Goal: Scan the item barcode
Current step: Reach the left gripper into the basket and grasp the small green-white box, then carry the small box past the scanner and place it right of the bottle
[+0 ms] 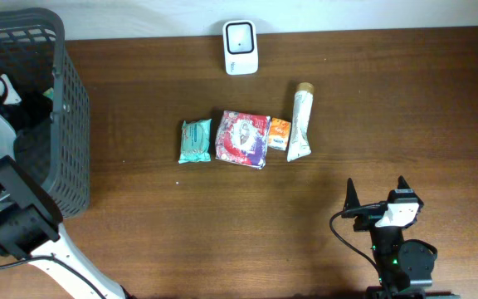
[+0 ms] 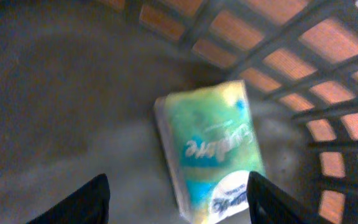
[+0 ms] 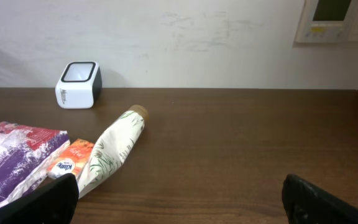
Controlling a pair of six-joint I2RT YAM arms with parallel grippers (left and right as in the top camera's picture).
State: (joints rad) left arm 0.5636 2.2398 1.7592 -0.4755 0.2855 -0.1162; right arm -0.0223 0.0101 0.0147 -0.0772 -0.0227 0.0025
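Left gripper (image 2: 177, 190), jaws spread, holding nothing, above green packet (image 2: 213, 155) near basket wall (image 2: 263, 50); a finger may snag the mesh.

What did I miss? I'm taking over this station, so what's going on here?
The left gripper is down inside the grey basket, its fingers apart over a green packet lying on the basket floor; it does not appear to grip it. The right gripper hangs open near the table's front edge, holding nothing. A teal packet, a red and purple pack, a small orange packet and a tube lie in a row in front of the white scanner.
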